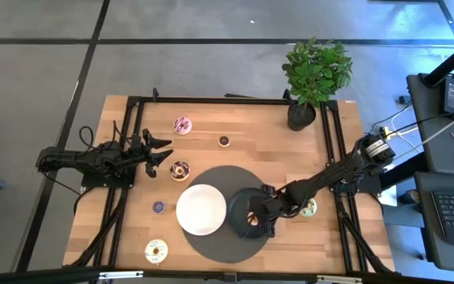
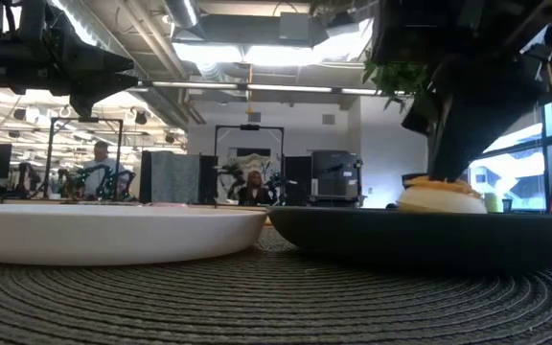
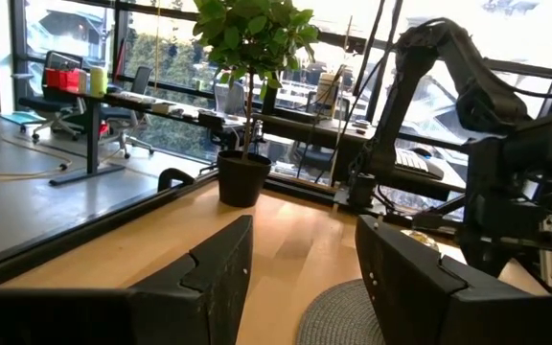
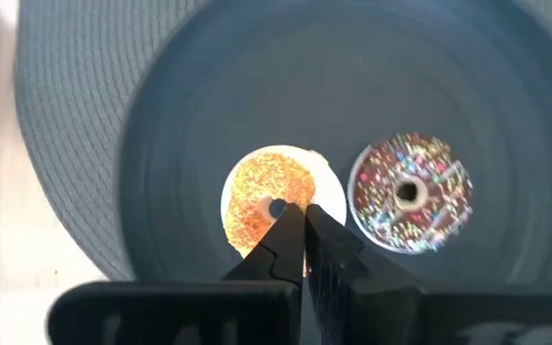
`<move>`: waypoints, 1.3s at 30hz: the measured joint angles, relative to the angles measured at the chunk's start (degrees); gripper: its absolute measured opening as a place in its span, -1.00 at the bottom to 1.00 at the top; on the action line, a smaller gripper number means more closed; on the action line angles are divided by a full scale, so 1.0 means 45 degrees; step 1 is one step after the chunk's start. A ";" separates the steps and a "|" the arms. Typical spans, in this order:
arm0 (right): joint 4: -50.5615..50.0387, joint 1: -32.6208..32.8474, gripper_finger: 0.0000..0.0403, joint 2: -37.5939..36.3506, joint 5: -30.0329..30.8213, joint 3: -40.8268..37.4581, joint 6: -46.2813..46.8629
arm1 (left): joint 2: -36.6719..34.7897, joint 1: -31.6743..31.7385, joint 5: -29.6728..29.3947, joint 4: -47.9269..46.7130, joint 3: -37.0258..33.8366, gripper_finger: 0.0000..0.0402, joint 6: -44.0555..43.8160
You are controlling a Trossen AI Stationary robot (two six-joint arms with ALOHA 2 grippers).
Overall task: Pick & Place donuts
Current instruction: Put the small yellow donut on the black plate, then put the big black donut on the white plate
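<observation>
Woven grey matting (image 2: 276, 297) fills the foreground of the low view, carrying a white plate (image 2: 113, 230) at left and a black plate (image 2: 429, 235) at right.

Two donuts lie side by side on the black plate, nearly touching each other in the right wrist view: an orange-sugared donut (image 4: 262, 206) on a pale base, and a chocolate sprinkled donut (image 4: 410, 192) with multicoloured flecks. The right hand (image 4: 305, 220) sits directly over the orange one, fingers pressed together, tips overlapping its edge near the hole; whether they touch it cannot be told. In the low view only a cream-and-orange dome shows above the plate rim.

On the worktop (image 1: 235, 118) in the high view lie a pink donut (image 1: 182, 125) at upper centre-left, a small dark donut (image 1: 224, 140) to its right, a brown-and-cream donut (image 1: 180, 170) left of centre, a small purple donut (image 1: 158, 207) lower left, a cream donut (image 1: 155, 251) near the bottom edge, and a pale green donut (image 1: 310, 207), partly hidden by the right arm.

The left hand (image 1: 162, 150) hovers at centre-left, fingers spread, holding nothing. A potted plant (image 1: 314, 79) stands at upper right.
</observation>
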 joint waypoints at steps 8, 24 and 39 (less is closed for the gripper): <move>0.0188 0.0000 -0.95 0.0000 0.0113 -0.0161 0.0268 | 0.0000 0.0000 -0.0001 0.0000 -0.0005 -0.09 0.0005; 0.0177 0.0000 -0.87 0.0000 0.0108 -0.0161 0.0222 | 0.0000 0.0002 -0.0002 0.0000 -0.0005 -0.08 -0.0002; -0.0710 -0.0281 -0.60 -0.0842 0.0064 0.0353 -0.0442 | 0.0000 0.0003 -0.0005 0.0008 0.0000 -0.08 0.0007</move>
